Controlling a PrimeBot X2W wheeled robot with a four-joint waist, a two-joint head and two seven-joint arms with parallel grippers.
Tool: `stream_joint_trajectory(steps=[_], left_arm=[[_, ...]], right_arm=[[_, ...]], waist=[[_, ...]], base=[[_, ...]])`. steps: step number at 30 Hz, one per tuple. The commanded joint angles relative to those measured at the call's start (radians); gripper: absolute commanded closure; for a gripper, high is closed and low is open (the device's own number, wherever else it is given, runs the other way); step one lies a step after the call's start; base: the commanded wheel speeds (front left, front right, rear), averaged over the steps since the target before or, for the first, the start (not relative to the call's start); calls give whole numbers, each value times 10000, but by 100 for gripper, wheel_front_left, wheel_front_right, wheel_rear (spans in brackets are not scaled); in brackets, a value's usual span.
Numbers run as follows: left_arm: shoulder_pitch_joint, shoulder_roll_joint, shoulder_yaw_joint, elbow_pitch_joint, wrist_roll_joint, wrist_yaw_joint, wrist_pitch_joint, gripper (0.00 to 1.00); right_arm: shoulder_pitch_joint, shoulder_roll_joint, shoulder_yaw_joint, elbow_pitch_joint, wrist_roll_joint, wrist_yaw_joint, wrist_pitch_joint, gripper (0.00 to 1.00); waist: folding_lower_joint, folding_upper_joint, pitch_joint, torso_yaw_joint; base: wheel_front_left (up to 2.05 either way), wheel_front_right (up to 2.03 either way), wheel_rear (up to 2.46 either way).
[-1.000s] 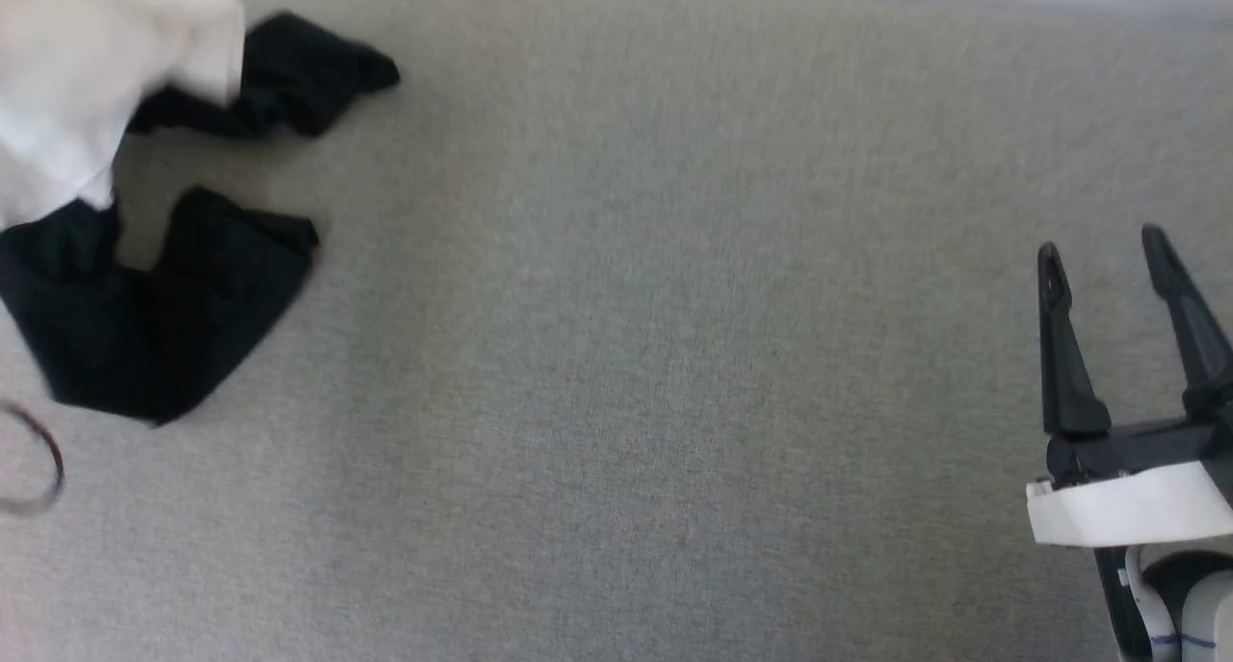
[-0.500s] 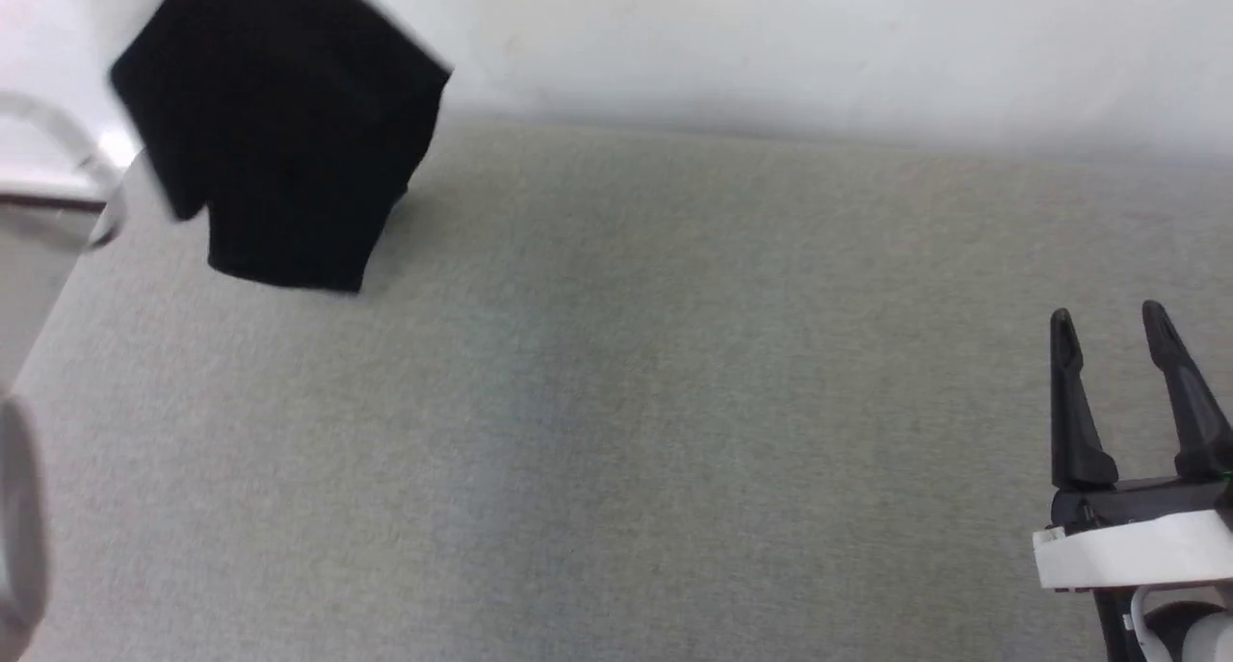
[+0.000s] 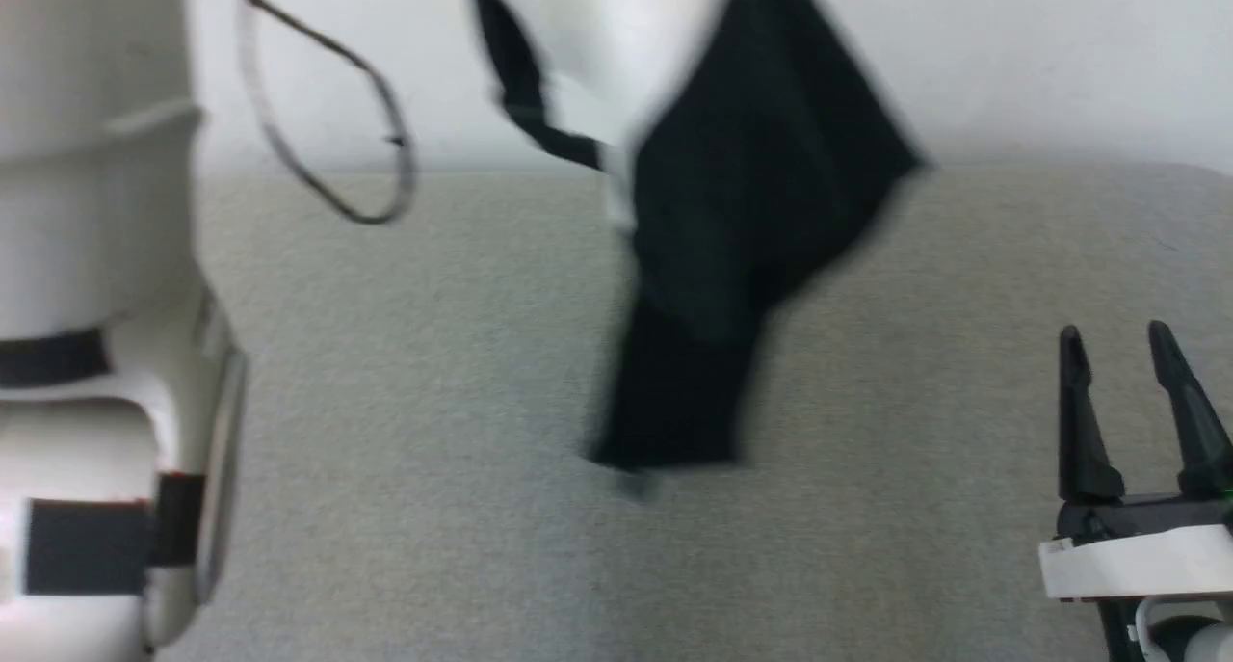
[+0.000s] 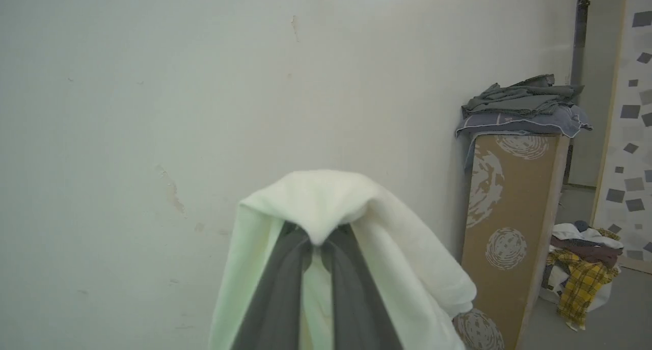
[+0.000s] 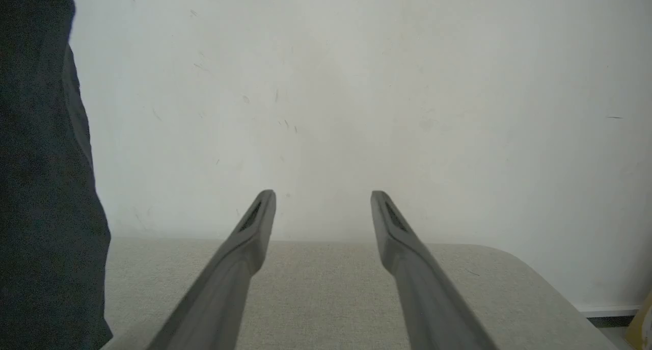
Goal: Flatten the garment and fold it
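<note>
Left wrist view: left gripper (image 4: 317,244) pinches the garment (image 4: 328,199) aloft.

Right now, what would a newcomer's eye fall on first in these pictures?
The black-and-white garment hangs, blurred, over the grey padded surface at the head view's upper middle. The left gripper pinches its white cloth, which drapes over the fingers in the left wrist view. At the head view's lower right, the right gripper stands open and empty.

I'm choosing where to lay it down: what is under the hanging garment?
Under the garment lies the grey surface, bare where it shows. The strip right behind its black lower end is covered.
</note>
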Motion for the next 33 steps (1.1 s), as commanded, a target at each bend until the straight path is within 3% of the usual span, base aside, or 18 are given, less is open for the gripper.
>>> stream_joint_trajectory(steps=[1, 11, 18, 23, 24, 26, 30, 31, 32, 33], left_arm=[[199, -140, -140, -49, -50, 15, 57, 100], [3206, -484, -1392, -955, -238, 60, 373, 100], [7167, -531, -2399, -1627, -399, 385, -37, 100], [9933, -487, -3068, -1187, -370, 514, -806, 100], [10327, -386, -3226, -971, -253, 488, -941, 95], [10888, -172, -3504, -512, 66, 403, -1288, 73], [11375, -154, -3684, 219, 357, 367, -1973, 52], [11378, -185, -3707, 317, 405, 340, -2122, 9], [11373, -251, -3660, 375, 393, 352, -2294, 0], [11334, -318, -3623, 379, 374, 339, -2449, 0]], right_arm=[[94, 25, -90, 24, 75, -9, -76, 0], [273, 26, -628, -359, 39, -9, 54, 0], [299, 26, -711, -658, 79, -9, 165, 0], [296, 26, -697, -724, 93, -9, 199, 0], [285, 26, -684, -734, 85, -9, 212, 0], [254, 26, -665, -770, 71, -9, 243, 0], [184, 26, -656, -865, 16, -9, 335, 0], [175, 26, -670, -884, 3, -9, 353, 0], [170, 26, -685, -894, -8, -9, 368, 0], [176, 26, -703, -901, -21, -9, 384, 0]], waist=[[0, 0, -85, -337], [0, 0, 101, -902], [0, 0, 400, -1063], [0, 0, 584, -1101], [0, 0, 621, -1110], [0, 0, 688, -1116], [0, 0, 802, -1077], [0, 0, 817, -1039], [0, 0, 816, -1002], [0, 0, 801, -953]], base=[[0, 0, 0], [0, 0, 0], [0, 0, 0], [0, 0, 0], [0, 0, 0], [0, 0, 0], [0, 0, 0], [0, 0, 0], [0, 0, 0], [0, 0, 0]])
